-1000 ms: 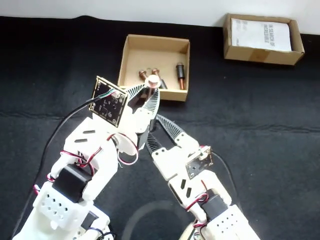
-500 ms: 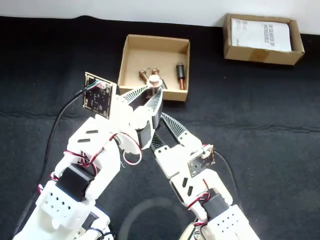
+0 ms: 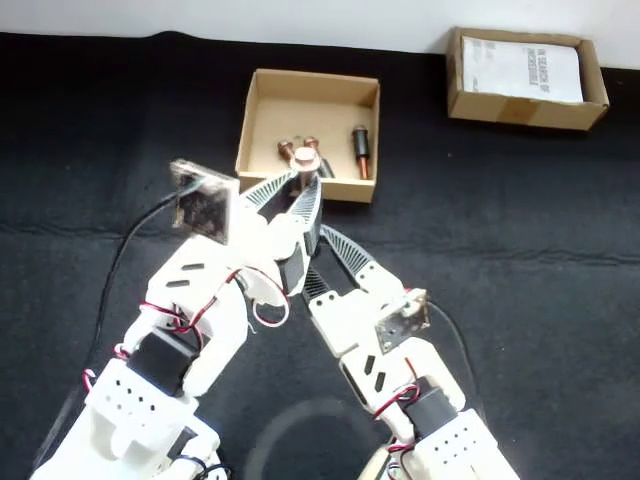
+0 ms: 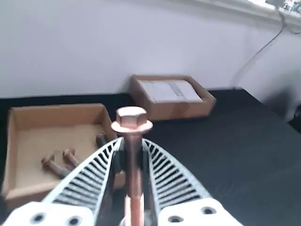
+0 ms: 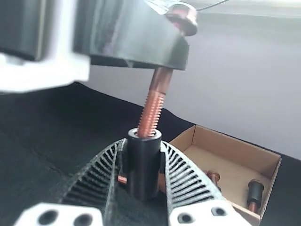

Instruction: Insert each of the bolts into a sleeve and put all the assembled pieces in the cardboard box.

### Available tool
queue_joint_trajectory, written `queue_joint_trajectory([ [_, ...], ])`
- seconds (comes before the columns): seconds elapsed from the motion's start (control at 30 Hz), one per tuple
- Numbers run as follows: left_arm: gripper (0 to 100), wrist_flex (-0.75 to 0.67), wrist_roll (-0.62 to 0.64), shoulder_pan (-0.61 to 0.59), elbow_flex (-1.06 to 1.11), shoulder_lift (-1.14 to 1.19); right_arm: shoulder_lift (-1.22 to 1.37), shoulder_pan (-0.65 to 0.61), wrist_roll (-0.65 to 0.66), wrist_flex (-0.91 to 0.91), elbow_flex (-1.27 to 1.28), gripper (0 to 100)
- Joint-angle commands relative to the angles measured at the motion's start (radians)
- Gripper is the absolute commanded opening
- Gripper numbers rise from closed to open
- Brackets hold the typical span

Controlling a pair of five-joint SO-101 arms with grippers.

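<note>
From where I stand, the two arms meet just short of the open brown cardboard box [image 3: 300, 110], which sits toward the far edge of the black cloth-covered table [image 3: 520, 250]. The left claw [image 4: 133, 143] pinches a long copper-coloured bolt with a flanged hex head [image 4: 133, 165] by its shank. The head is up and the thread down, so the free end hangs clear for mating.

Directly under it, the right claw [image 5: 142, 155] is pressed onto a short black cylindrical sleeve [image 5: 142, 165] and holds it upright with the bore facing up. That is why one arm sits over the other. The bolt's threaded tip stands in the mouth of the sleeve, only just entered as far as I can tell, and the bolt leans a little off the sleeve's axis.

I'd say the insertion is in hand. The shank needs bringing square before it goes deeper, or the thread may catch on the rim. Working this close to the box keeps the later drop short.

Three assembled pieces [image 3: 361, 150] lie on the box floor, two side by side and one apart nearer the right wall, so much of the work may be done. A second, shallower cardboard box with a printed sheet [image 3: 470, 100] rests toward the far right corner of the table, well apart.
</note>
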Motion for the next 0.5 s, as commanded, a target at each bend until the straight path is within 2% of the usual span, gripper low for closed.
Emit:
queue_joint_trajectory([
  [0.0, 1, -0.063, -0.005, -0.008, 0.001, -0.013, -0.024, 0.007, 0.003, 0.019, 0.136, 0.7],
  [0.3, 1, -0.06, 0.009, 0.005, 0.058, -0.016, -0.024, 0.012, 0.003, 0.031, 0.136, 0.7],
  [0.47, 1, -0.06, 0.034, 0.062, 0.15, -0.147, -0.024, 0.036, 0.003, 0.027, 0.133, 0.7],
])
